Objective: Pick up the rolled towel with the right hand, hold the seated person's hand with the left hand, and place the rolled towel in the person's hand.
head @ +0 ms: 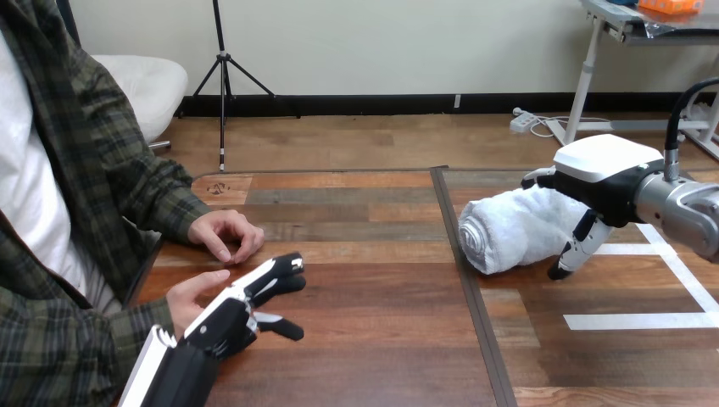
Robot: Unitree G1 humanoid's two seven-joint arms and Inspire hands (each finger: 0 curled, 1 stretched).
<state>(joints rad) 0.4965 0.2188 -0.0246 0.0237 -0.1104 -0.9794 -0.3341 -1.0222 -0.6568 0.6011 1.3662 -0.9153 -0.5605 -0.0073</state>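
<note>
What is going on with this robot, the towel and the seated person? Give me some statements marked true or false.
1. The right hand has its fingers curled round the rolled towel. True.
2. The rolled towel lies in the person's palm. False: it is at the right side of the table, well apart from both of the person's hands.
3. The left hand has its fingers nearly straight. True.
4. The left hand is clamped round the person's wrist. False: it is open, beside the person's lower hand.
5. The person's upper hand rests on the table. True.
</note>
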